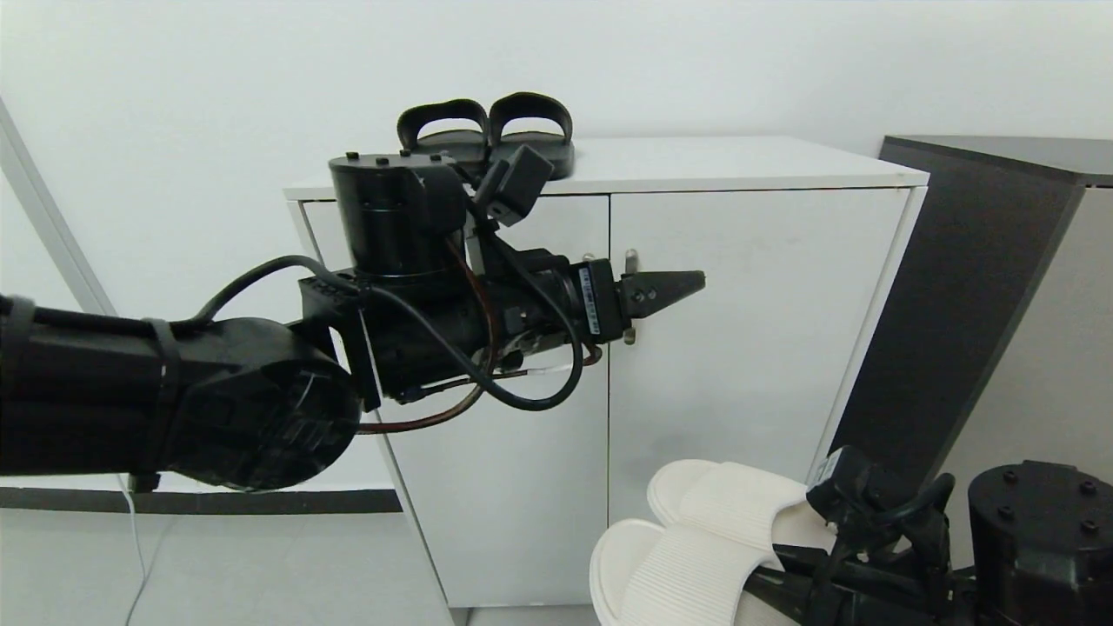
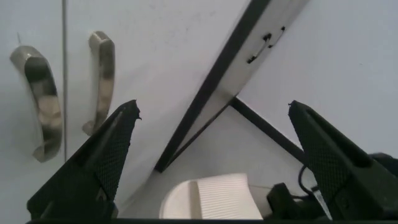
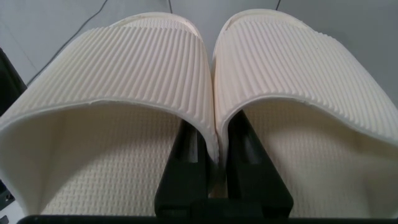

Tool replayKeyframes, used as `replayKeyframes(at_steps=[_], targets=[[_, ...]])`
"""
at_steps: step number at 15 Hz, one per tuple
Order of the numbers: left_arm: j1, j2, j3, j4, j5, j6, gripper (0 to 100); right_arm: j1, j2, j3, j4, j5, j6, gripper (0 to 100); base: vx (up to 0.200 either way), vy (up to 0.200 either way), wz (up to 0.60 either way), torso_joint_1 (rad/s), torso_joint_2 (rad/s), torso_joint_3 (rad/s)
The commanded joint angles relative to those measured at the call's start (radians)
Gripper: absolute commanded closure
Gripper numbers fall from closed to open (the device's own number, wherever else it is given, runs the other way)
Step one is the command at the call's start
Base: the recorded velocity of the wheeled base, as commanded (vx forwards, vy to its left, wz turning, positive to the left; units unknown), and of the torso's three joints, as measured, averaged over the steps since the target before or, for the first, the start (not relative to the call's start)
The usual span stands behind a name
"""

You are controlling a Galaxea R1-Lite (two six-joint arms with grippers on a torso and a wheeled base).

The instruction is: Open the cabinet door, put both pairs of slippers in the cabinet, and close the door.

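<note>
Facing the left gripper [image 1: 683, 284], the white cabinet [image 1: 756, 348] is seen fully shut. The pair of white slippers [image 3: 155, 81] is pinched at its adjoining inner walls by the right gripper [image 3: 221, 177], held low beside the cabinet. The pair of black slippers [image 1: 487, 130] is set on the cabinet top, above the left gripper, whose jaws are spread wide just before the two metal handles [image 2: 102, 68].
</note>
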Motion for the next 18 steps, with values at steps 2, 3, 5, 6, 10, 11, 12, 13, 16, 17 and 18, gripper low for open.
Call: replayKeyframes(at_steps=[2,3,5,6,10,11,12,13,16,17,18], targets=[[0.001,0.043,-0.09,0.095,0.053,0.004,0,0.002,-0.001,0.001,0.0,0.0,0.001,100,0.0,0.0,0.0,0.0,0.0,0.0],[0.003,0.044,-0.1,0.106,0.061,0.004,0,0.002,-0.001,0.001,0.0,0.0,0.001,100,0.0,0.0,0.0,0.0,0.0,0.0],[0.009,0.061,-0.126,0.11,0.076,0.004,0,0.0,0.002,-0.001,0.001,0.0,0.001,100,0.0,0.0,0.0,0.0,0.0,0.0],[0.009,0.063,-0.126,0.11,0.078,0.004,0,0.0,0.002,-0.001,0.001,0.0,0.0,100,0.0,0.0,0.0,0.0,0.0,0.0],[0.009,0.14,-0.203,0.132,0.142,0.004,0,0.002,0.002,-0.001,0.0,0.0,0.0,100,0.0,0.0,0.0,0.0,0.0,0.0],[0.009,0.15,-0.215,0.14,0.144,0.004,0,0.002,0.002,-0.001,0.0,-0.002,-0.002,100,0.0,0.0,0.0,0.0,0.0,0.0],[0.009,0.163,-0.226,0.146,0.144,0.004,0,0.002,0.002,-0.004,0.0,0.0,-0.01,100,0.0,0.0,0.0,0.0,0.0,0.0],[0.007,0.176,-0.241,0.146,0.142,0.004,0,0.005,0.002,-0.004,0.001,0.0,-0.017,100,0.0,0.0,0.0,0.0,0.0,0.0],[0.003,0.195,-0.264,0.147,0.142,0.004,0,0.005,0.002,0.001,0.001,0.0,-0.02,100,0.0,0.0,0.0,0.0,0.0,0.0],[0.001,0.192,-0.261,0.147,0.138,0.004,100,0.005,0.002,0.002,0.001,0.001,-0.02,100,0.0,0.0,0.0,0.0,0.0,0.0],[0.001,0.189,-0.258,0.146,0.138,0.003,100,0.005,0.002,0.005,0.0,0.001,-0.019,100,0.0,0.0,0.0,0.0,0.0,0.0]])
